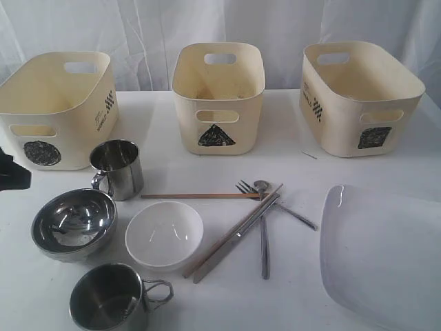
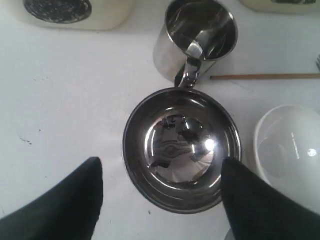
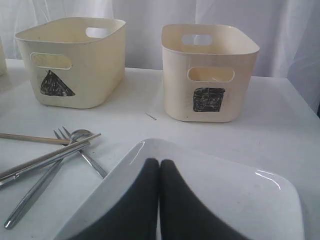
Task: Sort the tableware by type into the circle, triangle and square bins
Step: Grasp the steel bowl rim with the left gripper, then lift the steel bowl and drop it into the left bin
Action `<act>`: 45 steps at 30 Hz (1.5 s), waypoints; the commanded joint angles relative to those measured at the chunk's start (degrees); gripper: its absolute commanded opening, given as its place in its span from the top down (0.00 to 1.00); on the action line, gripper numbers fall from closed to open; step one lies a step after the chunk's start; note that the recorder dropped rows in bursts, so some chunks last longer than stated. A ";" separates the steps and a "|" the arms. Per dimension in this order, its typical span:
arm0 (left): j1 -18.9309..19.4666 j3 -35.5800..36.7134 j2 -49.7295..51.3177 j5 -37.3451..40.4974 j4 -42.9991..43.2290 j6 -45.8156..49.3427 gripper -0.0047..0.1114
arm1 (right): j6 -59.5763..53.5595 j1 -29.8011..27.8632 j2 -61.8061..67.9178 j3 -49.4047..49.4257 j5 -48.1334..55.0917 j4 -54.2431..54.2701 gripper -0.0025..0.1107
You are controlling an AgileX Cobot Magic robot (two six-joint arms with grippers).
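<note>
Two risks faced you: left fingers (image 2: 55, 210), part open, still short of steel bowl (image 2: 182, 150), could slip off slick rim into far mug (image 2: 197, 35); right fingers (image 3: 142, 205) pinched together, empty, over plate (image 3: 240, 195).

White tabletop (image 1: 227, 303), matte, runs across the whole scene. Pale sheer curtain (image 1: 275, 27) hangs in folds behind it. A thin short sliver (image 1: 309, 154) lies flat on the tabletop, back right. Small dark specks (image 2: 24, 140) mark the surface.
</note>
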 commanded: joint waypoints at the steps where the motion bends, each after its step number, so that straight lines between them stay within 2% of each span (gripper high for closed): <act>1: -0.14 -2.86 7.97 0.43 -1.04 3.44 0.36 | 0.00 0.14 -0.17 0.29 -0.50 0.00 0.98; 10: -0.28 -3.22 20.40 -6.43 -1.14 7.40 0.36 | 0.00 0.14 -0.17 0.29 -0.50 0.00 0.98; 17: -5.45 -3.22 27.21 -12.00 -1.55 9.67 0.36 | 0.00 0.14 -0.17 0.29 -0.50 0.00 0.98; 21: -6.42 -3.22 30.16 -13.85 -1.40 9.67 0.37 | 0.00 0.14 -0.17 0.29 -0.50 0.00 0.98; 22: -6.42 -3.22 30.95 -14.00 -1.40 9.67 0.39 | 0.00 0.14 -0.17 0.29 -0.50 0.00 0.98; 23: -6.42 -3.22 31.80 -14.00 -1.20 9.67 0.46 | 0.00 0.14 -0.17 0.29 -0.50 0.00 0.98; 24: -6.42 -3.22 32.47 -14.13 -0.25 9.67 0.61 | 0.00 0.14 -0.17 0.29 -0.50 0.00 0.98; 27: -6.42 -3.22 31.76 -14.22 1.09 9.70 0.97 | 0.00 0.14 -0.17 0.29 -0.50 0.00 0.98; 31: -6.00 -3.85 26.94 -12.52 3.63 9.57 0.96 | 0.00 0.14 -0.17 0.29 -0.50 0.00 0.98; 36: -4.69 -9.70 16.81 -3.69 5.57 9.57 0.96 | 0.00 0.14 -0.17 0.29 -0.50 0.00 0.98; 38: -4.69 -13.14 12.75 -4.07 8.77 9.44 0.96 | 0.00 0.14 -0.17 0.29 -0.50 0.00 0.98; 40: -4.59 -17.19 10.60 -8.04 12.96 8.59 0.96 | 0.00 0.14 -0.17 0.29 -0.50 0.00 0.98; 42: -3.30 -21.19 11.53 -10.71 17.33 4.19 0.96 | 0.00 0.14 -0.17 0.29 -0.50 0.00 0.98; 45: 0.36 -30.16 18.13 -9.45 18.87 1.80 0.96 | 0.00 0.14 -0.17 0.29 -0.50 0.00 0.98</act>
